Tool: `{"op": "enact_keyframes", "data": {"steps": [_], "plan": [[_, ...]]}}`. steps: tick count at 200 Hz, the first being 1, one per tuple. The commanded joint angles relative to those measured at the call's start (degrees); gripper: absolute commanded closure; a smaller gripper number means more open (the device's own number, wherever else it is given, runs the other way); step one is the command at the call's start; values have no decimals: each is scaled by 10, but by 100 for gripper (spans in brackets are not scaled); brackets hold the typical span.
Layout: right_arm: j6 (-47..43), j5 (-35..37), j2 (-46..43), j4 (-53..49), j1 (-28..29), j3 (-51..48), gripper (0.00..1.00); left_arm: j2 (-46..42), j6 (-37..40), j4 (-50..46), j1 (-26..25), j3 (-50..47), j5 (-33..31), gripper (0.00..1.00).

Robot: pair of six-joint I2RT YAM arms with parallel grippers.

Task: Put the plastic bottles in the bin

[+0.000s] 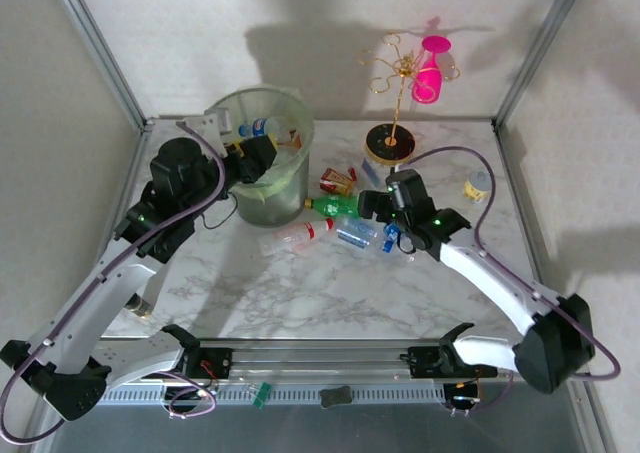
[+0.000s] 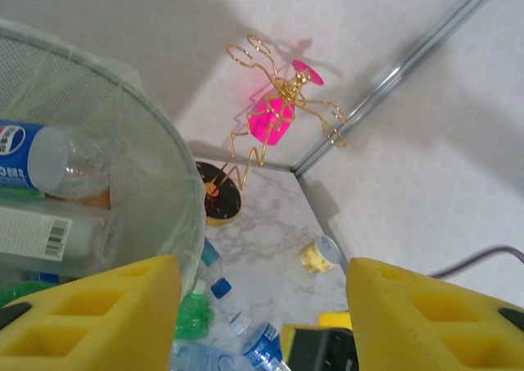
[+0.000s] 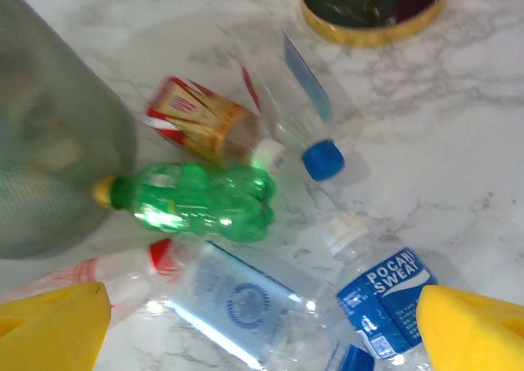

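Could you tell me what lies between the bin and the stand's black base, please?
In the right wrist view, a red-and-gold labelled bottle and a clear blue-capped bottle lie there.

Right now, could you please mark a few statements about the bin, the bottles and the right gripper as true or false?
1. The bin has a blue-labelled bottle inside. True.
2. The green bottle stands upright. False: it lies on its side beside the bin.
3. The right gripper is shut on a bottle. False: it is open and holds nothing.
4. A pink cup hangs on the gold wire stand. True.
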Motion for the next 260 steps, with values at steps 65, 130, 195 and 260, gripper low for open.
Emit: {"op": "enact_keyframes", "data": {"steps": [65, 130, 195, 260], "plan": [[1, 37, 127, 34, -58, -35, 1, -38, 47, 20, -5, -118, 15, 44], [6, 18, 159, 59, -80, -73, 2, -27, 50, 29, -4, -157, 14, 44], [22, -6, 146, 84, -102, -117, 4, -22, 47, 24, -4, -155, 22, 44], [47, -71, 132, 107, -131, -156, 9, -26, 42, 4, -4, -148, 24, 43]]}}
